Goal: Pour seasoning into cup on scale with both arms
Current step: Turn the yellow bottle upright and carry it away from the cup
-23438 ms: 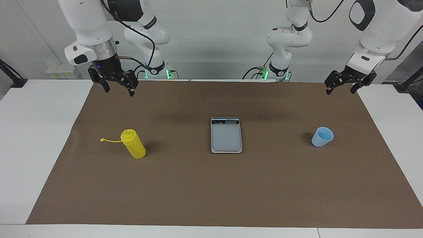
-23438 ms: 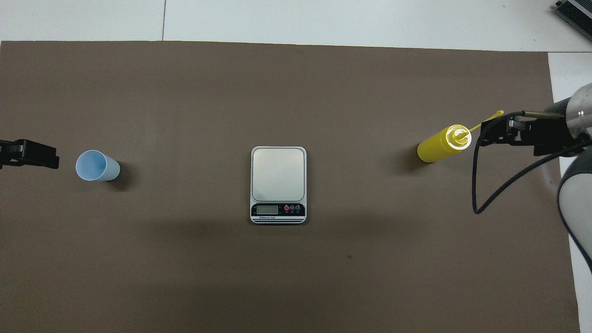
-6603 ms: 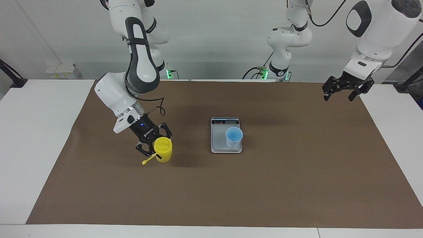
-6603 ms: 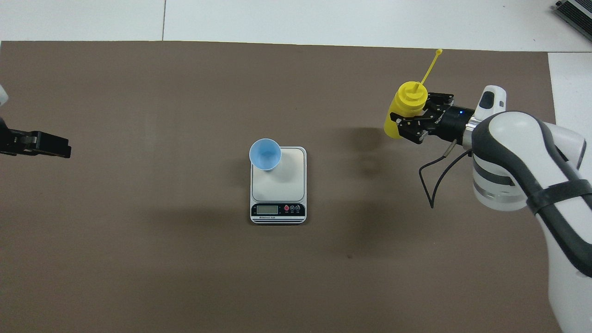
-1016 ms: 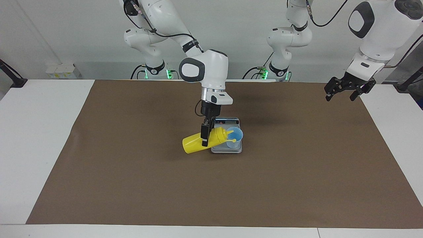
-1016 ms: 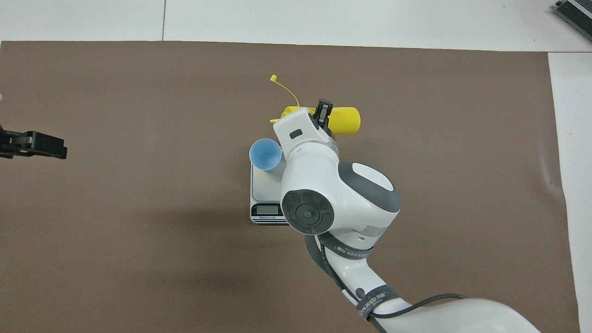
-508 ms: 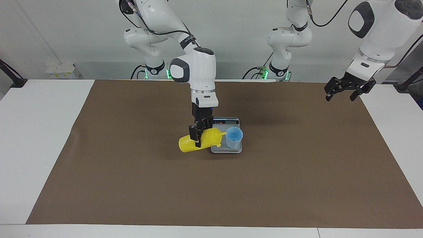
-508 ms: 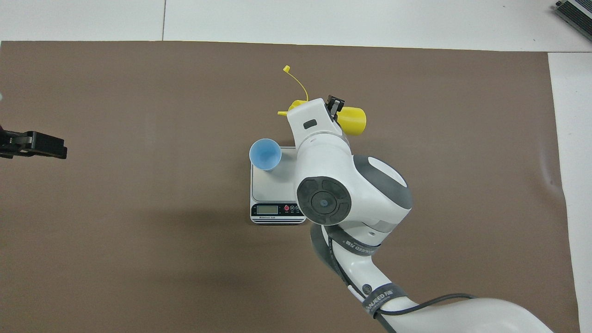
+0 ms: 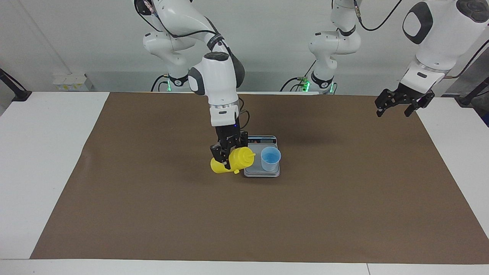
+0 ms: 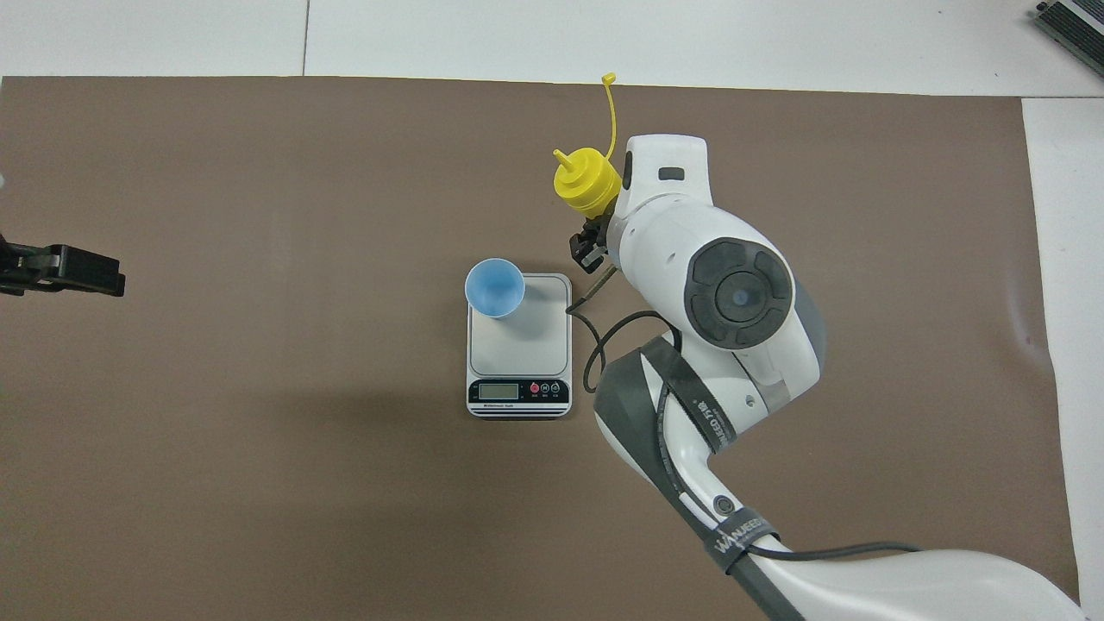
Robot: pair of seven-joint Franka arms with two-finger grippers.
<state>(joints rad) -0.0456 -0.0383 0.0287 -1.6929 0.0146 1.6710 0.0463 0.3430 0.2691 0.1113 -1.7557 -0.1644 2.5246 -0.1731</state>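
One gripper, the right gripper (image 9: 228, 152), is clamped on the seasoning bottle (image 9: 233, 160), tilted with its nozzle toward the cup (image 9: 270, 158) on the scale (image 9: 261, 172) just beside; the left gripper (image 9: 397, 102) waits open, well apart.

I see my two arms (image 9: 214, 76) as glossy white jointed shells with dark grey caps and bands, black cables looped along them, green lights glowing at their bases (image 9: 195, 84), each ending in a black gripper.
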